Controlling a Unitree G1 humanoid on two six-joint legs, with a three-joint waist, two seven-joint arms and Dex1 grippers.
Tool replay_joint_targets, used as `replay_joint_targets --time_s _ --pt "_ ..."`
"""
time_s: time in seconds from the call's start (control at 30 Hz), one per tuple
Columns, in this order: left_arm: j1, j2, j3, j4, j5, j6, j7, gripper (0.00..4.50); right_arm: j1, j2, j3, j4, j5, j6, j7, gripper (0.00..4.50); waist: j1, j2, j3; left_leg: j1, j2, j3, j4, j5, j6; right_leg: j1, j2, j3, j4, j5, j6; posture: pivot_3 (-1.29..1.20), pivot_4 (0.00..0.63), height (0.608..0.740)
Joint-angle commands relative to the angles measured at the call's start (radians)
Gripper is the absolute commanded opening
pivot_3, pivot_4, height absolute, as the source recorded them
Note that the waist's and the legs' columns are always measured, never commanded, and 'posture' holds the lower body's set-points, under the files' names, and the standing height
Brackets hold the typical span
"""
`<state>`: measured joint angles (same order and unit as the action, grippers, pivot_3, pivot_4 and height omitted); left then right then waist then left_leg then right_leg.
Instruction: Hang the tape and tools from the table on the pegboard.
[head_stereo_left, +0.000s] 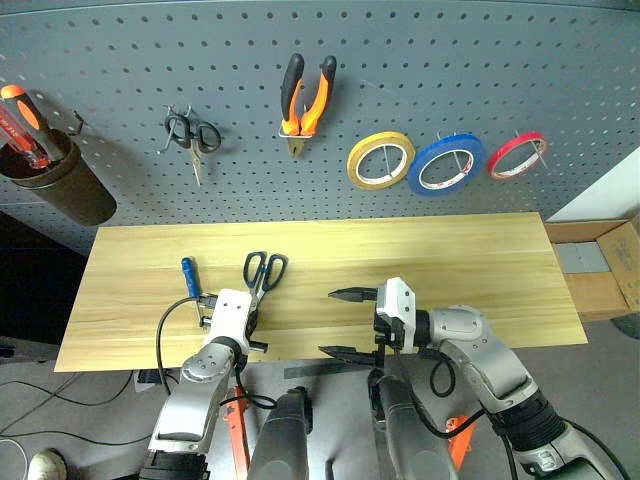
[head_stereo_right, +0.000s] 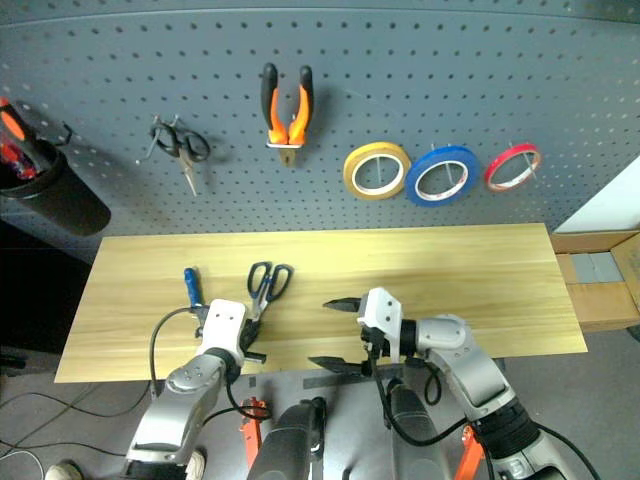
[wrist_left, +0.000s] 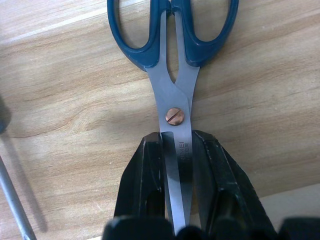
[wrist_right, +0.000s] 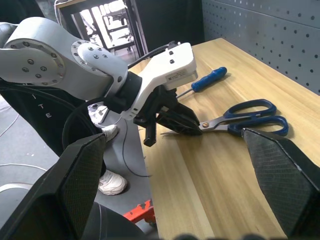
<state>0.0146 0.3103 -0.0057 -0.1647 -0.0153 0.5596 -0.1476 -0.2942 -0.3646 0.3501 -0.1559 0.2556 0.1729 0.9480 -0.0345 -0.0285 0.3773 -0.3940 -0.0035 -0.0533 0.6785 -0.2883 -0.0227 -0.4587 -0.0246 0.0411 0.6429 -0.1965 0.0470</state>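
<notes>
Faced a dark pegboard (head_stereo_left: 330, 120) already carrying pliers (head_stereo_left: 306, 100) and red tape (head_stereo_left: 517, 156). Below, a pale wood table (head_stereo_left: 450, 260), wide bare right half. Left gripper (wrist_right: 172, 120) pinched shut on steel blades of blue-handled scissors (wrist_left: 175, 75) near front edge. Right gripper (head_stereo_left: 345, 322) spread wide, empty, apart. Small blue screwdriver (head_stereo_left: 189, 275) just beside.

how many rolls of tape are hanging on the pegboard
3, in a row on the pegboard, right of the pliers: yellow roll, then blue roll, then thin red roll at the right end.
</notes>
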Motion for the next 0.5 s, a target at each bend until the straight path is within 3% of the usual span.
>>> replay_joint_targets --time_s 0.03,0.2,0.5 --pt "0.083 0.027 -0.014 -0.156 0.036 -0.035 -0.011 0.44 0.019 0.005 -0.059 -0.098 0.041 -0.004 -0.035 4.50 0.000 -0.001 -0.001 -0.001 0.000 0.000 0.000 0.000 0.000 -0.001 -0.001 0.000 0.000 0.000 0.000 0.01 0.319 0.740" --pt "0.205 0.050 -0.005 -0.358 0.114 -0.165 0.020 0.44 0.026 0.025 -0.136 -0.182 0.095 0.057 -0.116 4.50 0.007 -0.006 -0.008 -0.008 -0.001 -0.003 0.000 0.000 -0.005 -0.008 -0.004 -0.002 0.000 0.003 -0.005 0.03 0.272 0.740" --pt "0.329 0.047 0.084 -0.523 0.252 -0.446 0.105 0.44 -0.036 0.122 -0.225 -0.272 0.225 0.184 -0.271 4.50 0.008 -0.009 -0.050 -0.008 -0.001 -0.001 -0.001 0.000 -0.005 -0.008 -0.005 -0.002 0.000 0.003 -0.005 0.06 0.214 0.740"
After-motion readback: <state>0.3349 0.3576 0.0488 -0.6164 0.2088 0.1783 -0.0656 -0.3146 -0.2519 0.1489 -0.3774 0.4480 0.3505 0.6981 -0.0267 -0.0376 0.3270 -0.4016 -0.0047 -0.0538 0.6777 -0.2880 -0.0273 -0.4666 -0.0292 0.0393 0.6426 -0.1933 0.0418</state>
